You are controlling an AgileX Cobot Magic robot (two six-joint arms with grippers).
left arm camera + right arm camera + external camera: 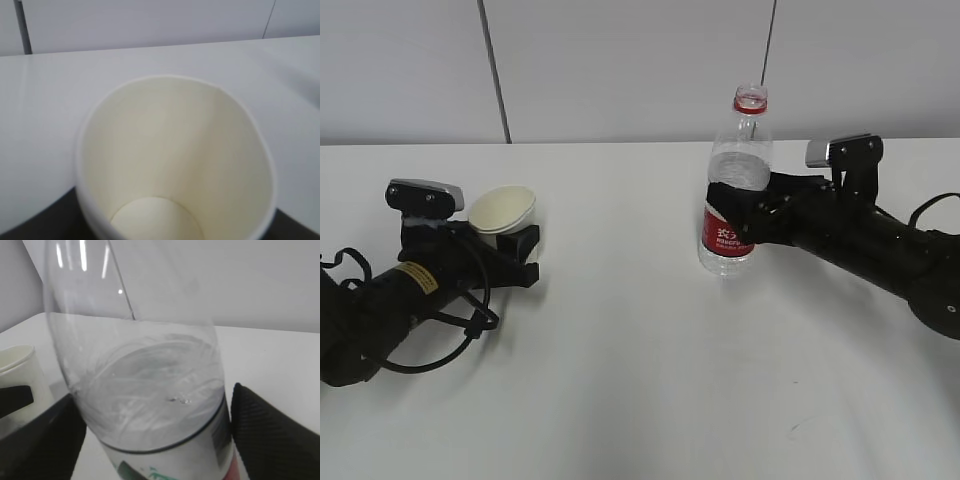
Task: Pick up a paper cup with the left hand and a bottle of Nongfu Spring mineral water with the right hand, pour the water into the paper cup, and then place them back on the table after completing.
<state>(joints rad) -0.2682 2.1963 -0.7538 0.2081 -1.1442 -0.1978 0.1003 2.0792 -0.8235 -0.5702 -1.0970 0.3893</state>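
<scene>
Bottle [738,190] of mineral water stands upright right of the middle of the white counter [640,380], its red label low and its mouth uncapped, with the right hand [732,212] jaws open around its middle. Water [155,390] fills the lower part. Well apart to the left, the left hand [510,245] jaws hold the tilted paper cup [502,210].

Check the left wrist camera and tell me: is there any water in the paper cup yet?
No. The paper cup is empty, its dry pale bottom plainly visible, with no liquid inside.
</scene>
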